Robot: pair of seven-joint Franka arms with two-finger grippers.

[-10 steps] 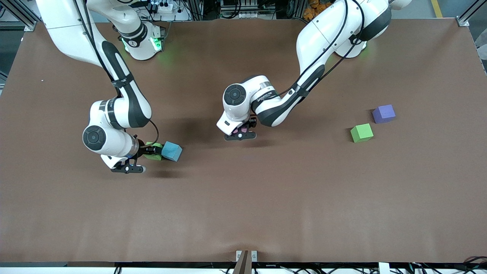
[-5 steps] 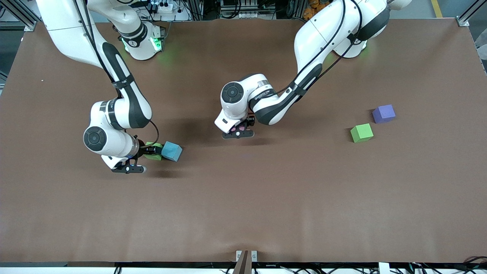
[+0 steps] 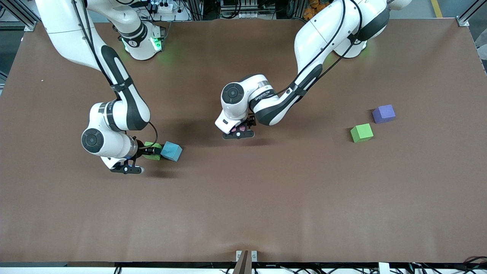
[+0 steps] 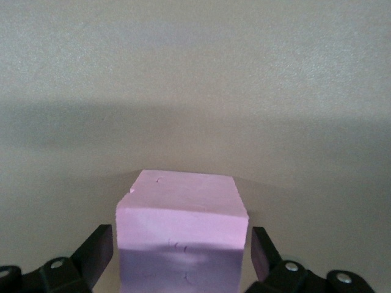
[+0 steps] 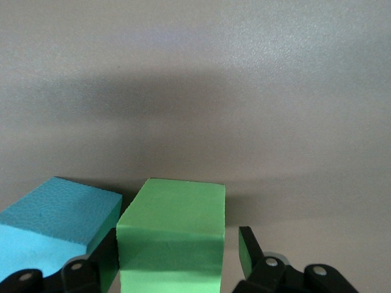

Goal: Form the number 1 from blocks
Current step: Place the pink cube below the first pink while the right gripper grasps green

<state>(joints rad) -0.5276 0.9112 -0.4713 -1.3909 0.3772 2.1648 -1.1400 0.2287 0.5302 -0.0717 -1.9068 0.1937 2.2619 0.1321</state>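
Since a second ago the left arm's wrist has slid a little toward the upper part of the front view and settled low over the table (image 3: 266, 198), while the right arm's wrist has edged slightly toward its own end. The loose blocks have not shifted. At the centre of the front view, the left gripper (image 3: 239, 133) straddles a pink block (image 4: 183, 244). Its fingers stand a sliver clear of both side faces, so the pincer is wide and no longer clamps the cube, which appears to rest on the table. In the middle band of the frame, toward the right arm's end, the right gripper (image 3: 149, 151) brackets a green block (image 5: 171, 244). One finger is against a face and the other stands a little off, so the block is not yet gripped. A blue block (image 3: 171, 151) sits just beside this green one, with a finger between them. Another green block (image 3: 361, 133) and a purple block (image 3: 384, 113) lie well apart, toward the left arm's end. The risk on the right is that the off-centre pinch twists the green cube or shoves the blue neighbour. On the left, a finger brushing the foam as the gripper lifts could drag the pink cube out of place.
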